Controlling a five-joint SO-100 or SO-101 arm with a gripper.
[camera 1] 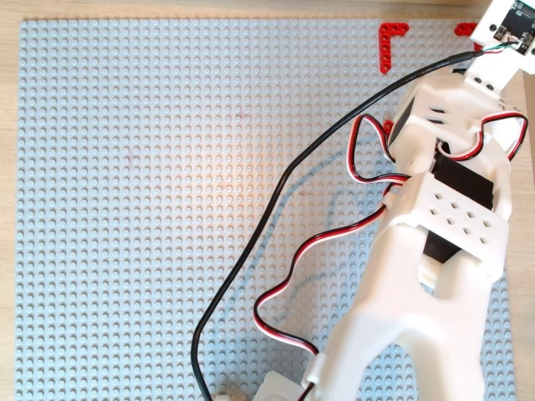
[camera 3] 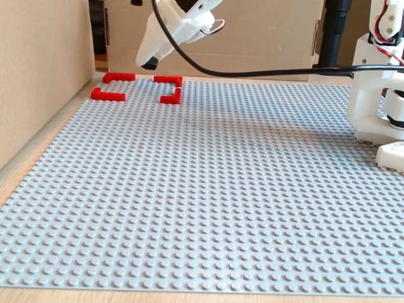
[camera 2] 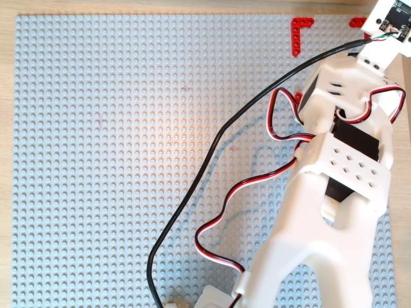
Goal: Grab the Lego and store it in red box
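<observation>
1. Gripper [camera 3: 149, 64] hangs above the red box [camera 3: 167, 80] at the far left corner of the grey baseplate [camera 3: 208, 189] in the fixed view.
2. Jaw opening: cannot tell. A dark bit shows at the tip, possibly the Lego; not confirmable.
3. No Lego visible on the baseplate in any view.
4. Both overhead views: the arm [camera 1: 435, 251] covers most of the box; only 1 bracket [camera 1: 389, 42] shows fully.
5. If it is held: centre inside the 4 brackets, lower straight, then release.
</observation>
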